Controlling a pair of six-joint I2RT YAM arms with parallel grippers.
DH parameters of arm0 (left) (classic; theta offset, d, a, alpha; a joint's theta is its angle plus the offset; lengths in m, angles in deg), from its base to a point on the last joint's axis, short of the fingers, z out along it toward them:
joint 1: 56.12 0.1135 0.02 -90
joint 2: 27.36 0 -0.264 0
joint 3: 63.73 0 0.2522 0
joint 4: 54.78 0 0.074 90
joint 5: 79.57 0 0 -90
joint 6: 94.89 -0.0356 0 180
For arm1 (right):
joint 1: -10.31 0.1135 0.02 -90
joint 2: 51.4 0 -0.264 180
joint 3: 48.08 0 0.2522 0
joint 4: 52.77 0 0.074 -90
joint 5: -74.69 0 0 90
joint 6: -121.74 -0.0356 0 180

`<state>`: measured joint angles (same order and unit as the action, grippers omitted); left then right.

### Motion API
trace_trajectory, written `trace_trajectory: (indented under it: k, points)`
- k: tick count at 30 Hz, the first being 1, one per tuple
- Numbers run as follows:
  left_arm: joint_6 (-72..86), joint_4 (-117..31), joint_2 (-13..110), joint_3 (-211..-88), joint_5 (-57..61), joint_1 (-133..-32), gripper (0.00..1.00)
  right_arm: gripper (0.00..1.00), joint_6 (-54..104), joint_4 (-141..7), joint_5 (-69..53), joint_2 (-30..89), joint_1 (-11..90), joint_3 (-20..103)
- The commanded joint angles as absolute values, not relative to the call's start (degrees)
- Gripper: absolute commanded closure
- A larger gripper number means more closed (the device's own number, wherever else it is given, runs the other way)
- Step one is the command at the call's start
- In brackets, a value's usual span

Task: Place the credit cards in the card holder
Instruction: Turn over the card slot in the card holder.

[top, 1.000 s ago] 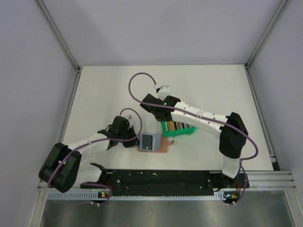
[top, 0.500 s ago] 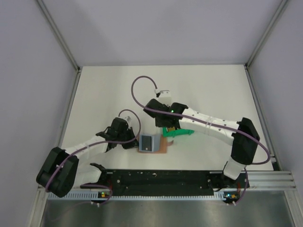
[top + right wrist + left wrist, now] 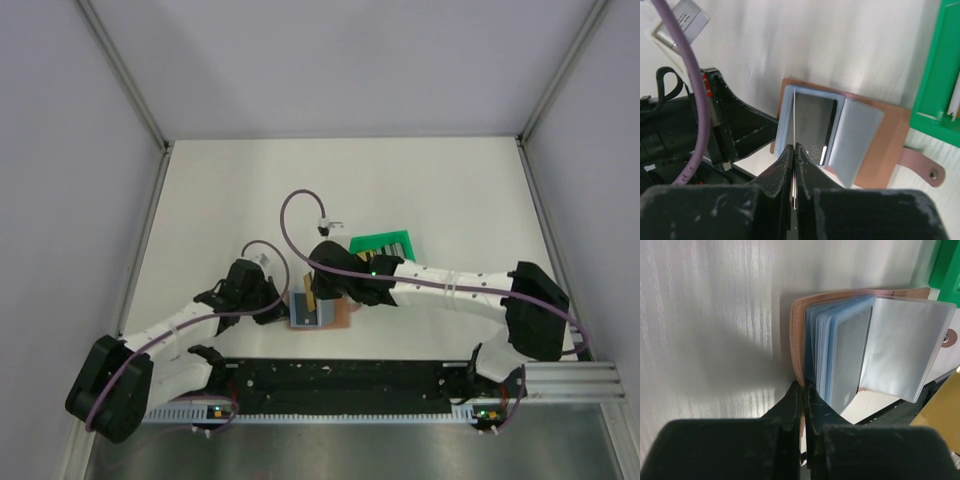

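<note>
My top camera looks steeply down over the whole table (image 3: 220, 200), while both wrist cameras sit close above the card holder (image 3: 890, 150), which all three share.

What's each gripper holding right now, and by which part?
Left gripper pinches the card holder at the left edge of its brown cover. Right gripper pinches a card, seen edge-on, by the middle of its long side.

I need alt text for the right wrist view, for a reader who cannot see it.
The right gripper holds a thin card edge-on over the open tan card holder, its clear sleeves fanned apart. A green tray edge shows at the right.
</note>
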<state>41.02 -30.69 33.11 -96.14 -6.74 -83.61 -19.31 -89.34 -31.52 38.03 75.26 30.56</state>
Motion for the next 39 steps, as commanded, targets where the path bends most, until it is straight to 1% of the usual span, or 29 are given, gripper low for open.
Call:
trace_trajectory:
  k: [1, 6, 15, 26, 39]
  points:
    - [43.0, -33.4, 31.9, -94.6, -7.9, -83.9, 1.00, 1.00, -22.4, -83.9, -35.8, 40.2, 78.4, 32.7]
    - [43.9, -34.1, 30.8, -93.7, -8.4, -83.8, 1.00, 1.00, -22.8, -83.7, -39.1, 43.7, 80.9, 34.8]
    - [44.8, -34.6, 29.5, -92.9, -8.6, -83.9, 1.00, 1.00, -24.1, -82.6, -41.0, 46.8, 82.2, 36.2]
    - [46.3, -36.3, 28.1, -92.0, -9.3, -83.9, 1.00, 1.00, -24.8, -80.2, -41.2, 47.7, 82.7, 35.7]
    - [46.7, -36.4, 27.6, -91.6, -8.9, -83.9, 1.00, 1.00, -23.8, -82.3, -42.3, 48.4, 82.8, 36.3]
